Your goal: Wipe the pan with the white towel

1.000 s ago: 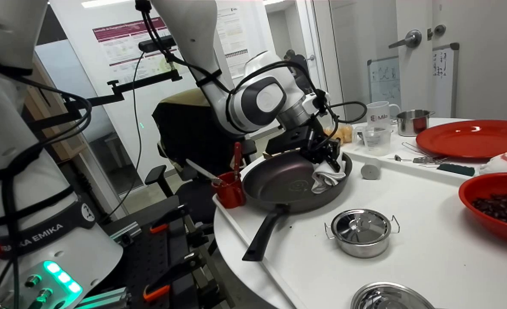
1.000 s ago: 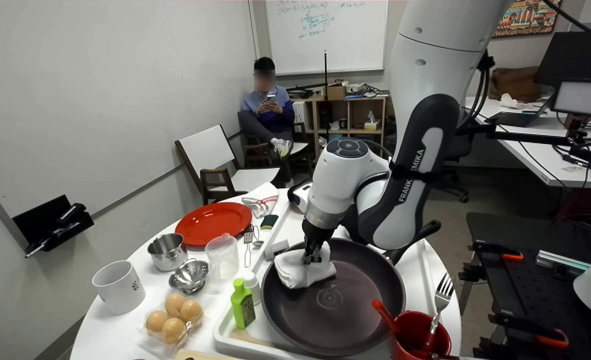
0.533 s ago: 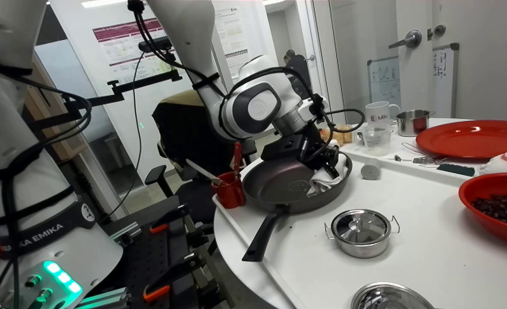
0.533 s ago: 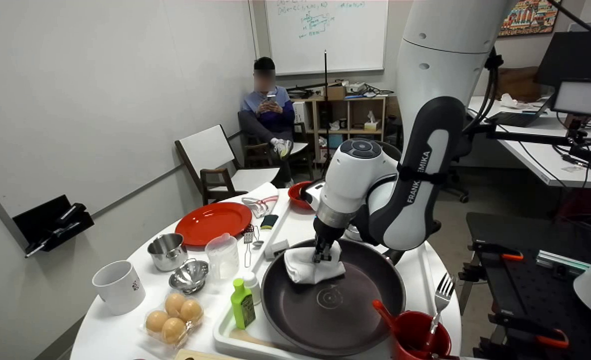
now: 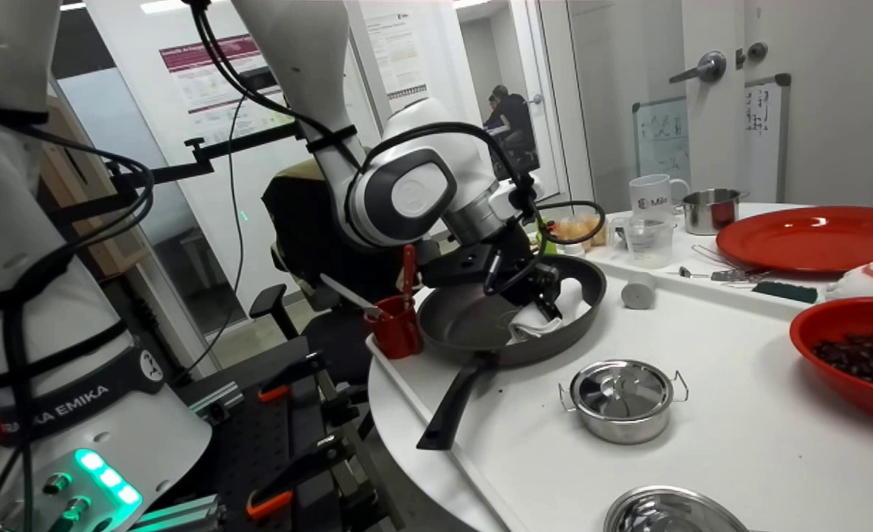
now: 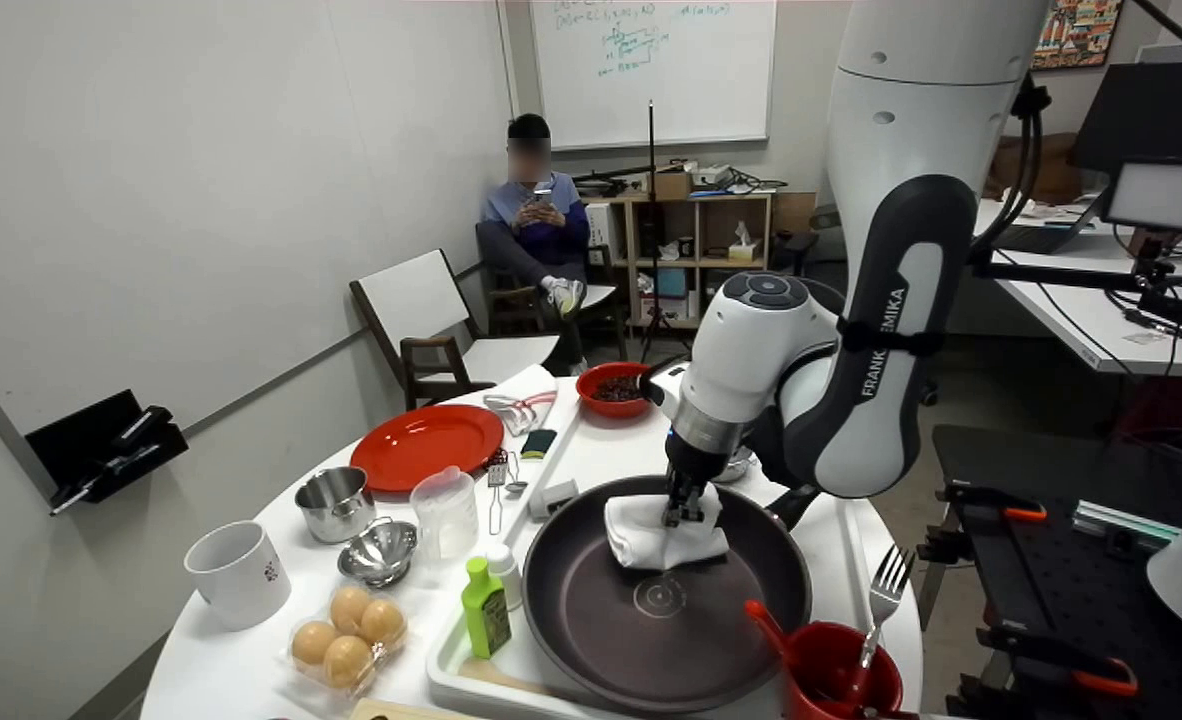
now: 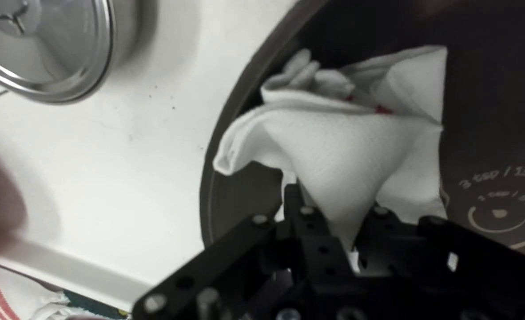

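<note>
1. because wiping wants a sure hold, the gripper [image 6: 683, 516] has its jaws drawn close together on the white towel [image 6: 641, 540], a bunched fold pinched between the fingertips.
2. the towel sits inside the pan [image 6: 631, 640], towards the wall that faces the lidded pot [image 5: 621, 419]; pinched partway across, it leaves loose folds on either side, probably to give a broad wiping face. how firmly it presses cannot be told.
3. the pan rests on the white tray [image 7: 147, 186], its handle [image 5: 451, 403] pointing out towards the rim, which likely frees the hollow for strokes. nothing seen steadies that handle, so a hard push might turn the pan.
4. the red mug [image 5: 397, 336] stands just beside the pan, so strokes there call for care.
</note>
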Controlling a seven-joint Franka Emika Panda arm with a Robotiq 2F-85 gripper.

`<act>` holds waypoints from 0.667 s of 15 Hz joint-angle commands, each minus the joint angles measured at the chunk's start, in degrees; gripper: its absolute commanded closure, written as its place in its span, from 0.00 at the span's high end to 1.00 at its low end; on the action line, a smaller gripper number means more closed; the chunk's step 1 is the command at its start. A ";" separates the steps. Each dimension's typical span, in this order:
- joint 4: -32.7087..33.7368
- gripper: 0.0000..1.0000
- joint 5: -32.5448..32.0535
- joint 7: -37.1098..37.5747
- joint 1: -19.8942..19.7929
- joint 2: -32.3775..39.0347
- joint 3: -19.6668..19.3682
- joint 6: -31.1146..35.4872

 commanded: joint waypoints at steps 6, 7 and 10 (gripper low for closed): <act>-8.58 0.08 -0.69 -6.00 0.05 -5.69 5.76 -2.13; -8.84 0.08 -0.69 -6.28 0.32 -5.61 6.44 -2.23; -9.13 0.08 -0.67 -7.11 1.21 -5.41 8.07 -2.55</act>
